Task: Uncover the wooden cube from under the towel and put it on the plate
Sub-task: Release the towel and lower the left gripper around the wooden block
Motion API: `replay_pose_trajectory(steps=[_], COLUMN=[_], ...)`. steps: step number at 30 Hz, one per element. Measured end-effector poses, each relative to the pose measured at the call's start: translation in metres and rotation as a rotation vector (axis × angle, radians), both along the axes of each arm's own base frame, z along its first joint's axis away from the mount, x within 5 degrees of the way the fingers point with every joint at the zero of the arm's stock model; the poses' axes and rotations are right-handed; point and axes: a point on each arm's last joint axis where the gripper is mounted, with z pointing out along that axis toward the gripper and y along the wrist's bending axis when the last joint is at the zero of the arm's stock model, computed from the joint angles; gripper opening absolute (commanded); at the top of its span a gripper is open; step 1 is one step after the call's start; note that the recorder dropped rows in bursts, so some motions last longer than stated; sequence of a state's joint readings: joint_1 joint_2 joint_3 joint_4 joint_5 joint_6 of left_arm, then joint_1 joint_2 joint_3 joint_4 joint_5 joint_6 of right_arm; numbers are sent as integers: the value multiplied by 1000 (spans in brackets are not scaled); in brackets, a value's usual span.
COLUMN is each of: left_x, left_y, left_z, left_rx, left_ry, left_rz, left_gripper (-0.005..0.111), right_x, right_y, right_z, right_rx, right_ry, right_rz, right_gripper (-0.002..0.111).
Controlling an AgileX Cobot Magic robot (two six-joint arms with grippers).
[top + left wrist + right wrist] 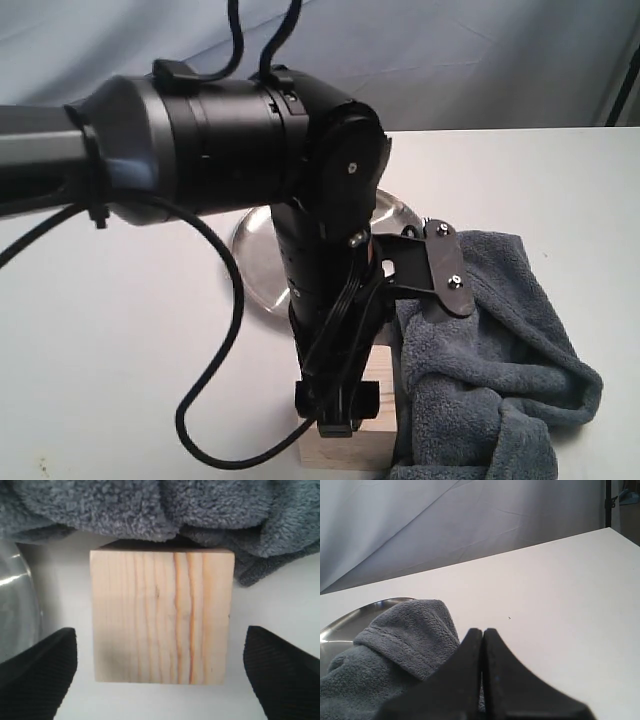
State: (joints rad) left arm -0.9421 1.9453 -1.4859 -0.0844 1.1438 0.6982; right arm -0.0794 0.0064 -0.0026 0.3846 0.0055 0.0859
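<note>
The wooden cube [162, 617] stands uncovered on the white table, pale with vertical grain lines, its far edge touching the towel [160, 510]. My left gripper [160, 675] is open, one finger [35, 675] on each side of the cube and apart from it. In the exterior view this gripper [335, 405] hangs just over the cube [350, 445]. The blue-grey towel [500, 350] lies bunched to the right of the cube. The steel plate [258, 262] sits behind the arm. My right gripper [482, 632] is shut beside the towel [395, 655]; no cloth shows between its tips.
The left arm's thick black forearm [200, 140] and its cable [215, 400] block much of the exterior view. The plate's rim [350, 620] shows beyond the towel. A pale curtain [445, 525] hangs behind the table's far edge.
</note>
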Motion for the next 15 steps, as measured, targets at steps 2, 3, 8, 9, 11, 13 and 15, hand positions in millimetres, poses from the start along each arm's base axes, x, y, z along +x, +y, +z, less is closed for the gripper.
replay_pose_trajectory(steps=[2, 3, 8, 9, 11, 13, 15], left_x=[1, 2, 7, 8, 8, 9, 10], left_y=[-2, -2, -3, -4, -6, -9, -9], left_z=[-12, -15, -28, -31, -35, -38, -42], left_rx=[24, 30, 18, 19, 7, -13, -11], left_ry=[22, 27, 73, 79, 84, 80, 86], left_rz=[2, 2, 38, 39, 44, 48, 51], left_gripper=[85, 85, 85, 85, 85, 85, 85], right_x=[0, 0, 0, 0, 0, 0, 0], right_y=[0, 0, 0, 0, 0, 0, 0], right_z=[0, 0, 0, 0, 0, 0, 0], right_rx=[0, 0, 0, 0, 0, 0, 0], right_ry=[0, 0, 0, 0, 0, 0, 0], right_rz=[0, 0, 0, 0, 0, 0, 0], right_gripper=[3, 3, 3, 3, 3, 3, 3])
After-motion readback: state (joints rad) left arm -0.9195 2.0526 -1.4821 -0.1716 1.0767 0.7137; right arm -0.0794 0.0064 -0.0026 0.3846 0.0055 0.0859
